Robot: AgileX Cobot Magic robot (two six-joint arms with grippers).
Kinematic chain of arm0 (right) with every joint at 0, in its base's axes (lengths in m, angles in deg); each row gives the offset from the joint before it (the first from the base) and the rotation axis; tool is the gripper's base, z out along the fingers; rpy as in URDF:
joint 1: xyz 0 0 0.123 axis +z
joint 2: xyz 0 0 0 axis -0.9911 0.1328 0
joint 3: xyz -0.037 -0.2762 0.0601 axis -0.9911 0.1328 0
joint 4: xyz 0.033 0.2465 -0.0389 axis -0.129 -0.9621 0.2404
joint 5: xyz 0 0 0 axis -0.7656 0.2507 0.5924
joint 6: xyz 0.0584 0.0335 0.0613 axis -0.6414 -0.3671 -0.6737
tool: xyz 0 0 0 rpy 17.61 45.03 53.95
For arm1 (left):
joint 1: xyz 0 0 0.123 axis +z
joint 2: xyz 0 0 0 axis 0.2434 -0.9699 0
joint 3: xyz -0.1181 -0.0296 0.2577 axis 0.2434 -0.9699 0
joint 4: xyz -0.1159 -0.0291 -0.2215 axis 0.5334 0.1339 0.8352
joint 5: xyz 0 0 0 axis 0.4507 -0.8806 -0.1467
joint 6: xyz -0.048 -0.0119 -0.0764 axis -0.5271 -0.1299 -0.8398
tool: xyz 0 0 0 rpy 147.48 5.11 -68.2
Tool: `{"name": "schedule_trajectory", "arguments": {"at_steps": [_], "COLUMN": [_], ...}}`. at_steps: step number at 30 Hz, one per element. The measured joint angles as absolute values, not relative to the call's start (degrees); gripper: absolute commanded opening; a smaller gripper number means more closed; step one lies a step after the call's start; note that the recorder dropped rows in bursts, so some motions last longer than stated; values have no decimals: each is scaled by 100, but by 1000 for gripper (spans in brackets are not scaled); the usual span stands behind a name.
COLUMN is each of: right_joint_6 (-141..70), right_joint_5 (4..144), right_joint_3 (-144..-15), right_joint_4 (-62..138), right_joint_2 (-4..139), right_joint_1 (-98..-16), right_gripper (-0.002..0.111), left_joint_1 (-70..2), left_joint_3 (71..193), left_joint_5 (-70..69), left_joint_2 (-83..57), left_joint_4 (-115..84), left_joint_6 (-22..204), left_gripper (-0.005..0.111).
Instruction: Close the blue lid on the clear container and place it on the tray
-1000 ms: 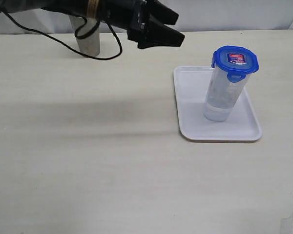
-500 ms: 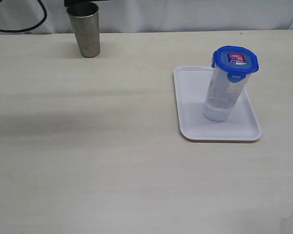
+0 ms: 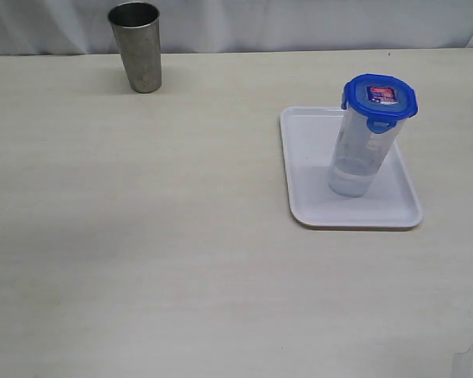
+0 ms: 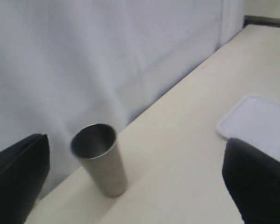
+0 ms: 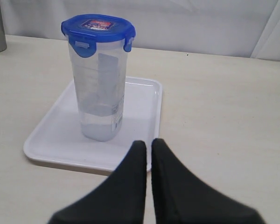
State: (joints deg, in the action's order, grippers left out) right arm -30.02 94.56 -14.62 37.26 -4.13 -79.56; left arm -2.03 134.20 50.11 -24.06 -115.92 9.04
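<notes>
The clear container (image 3: 361,153) stands upright on the white tray (image 3: 311,201), with the blue lid (image 3: 380,98) sitting flat on its top. The right wrist view shows the same container (image 5: 100,93), lid (image 5: 98,27) and tray (image 5: 51,140). My right gripper (image 5: 149,143) is shut and holds nothing, a short way off the tray's near rim. My left gripper (image 4: 135,177) is open and holds nothing, its fingers (image 4: 18,172) wide apart, looking toward the table's back edge with a corner of the tray (image 4: 256,116) in view. Neither gripper shows in the exterior view.
A grey steel cup (image 3: 135,46) stands upright near the table's back edge at the left, also in the left wrist view as the steel cup (image 4: 100,158). A white curtain (image 4: 107,56) hangs behind the table.
The left arm has drawn back to the upper left and left the exterior view, uncovering the steel cup. The container, lid and tray have not moved.
</notes>
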Motion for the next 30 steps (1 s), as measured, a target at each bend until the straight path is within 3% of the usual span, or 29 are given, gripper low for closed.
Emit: {"name": "schedule_trajectory", "arguments": {"at_steps": [8, 16, 30], "right_joint_6": [-3002, -3002, -3002], "right_joint_5": [9456, 9456, 9456], "right_joint_3": [-1462, -1462, -1462], "right_joint_4": [3726, 3726, 3726], "right_joint_2": [-413, -413, -413], "right_joint_1": [-7956, -7956, -7956], "right_gripper": [4, 4, 4], "left_joint_1": [-19, -19, -19], "left_joint_3": [12477, 12007, 11215], "left_joint_5": [4047, 3676, 5296], "left_joint_2": [-1059, -167, 1334], "left_joint_4": [-11592, -11592, -11592], "left_joint_6": [2298, 1735, 1205], "left_gripper": [93, 93, 93]}}
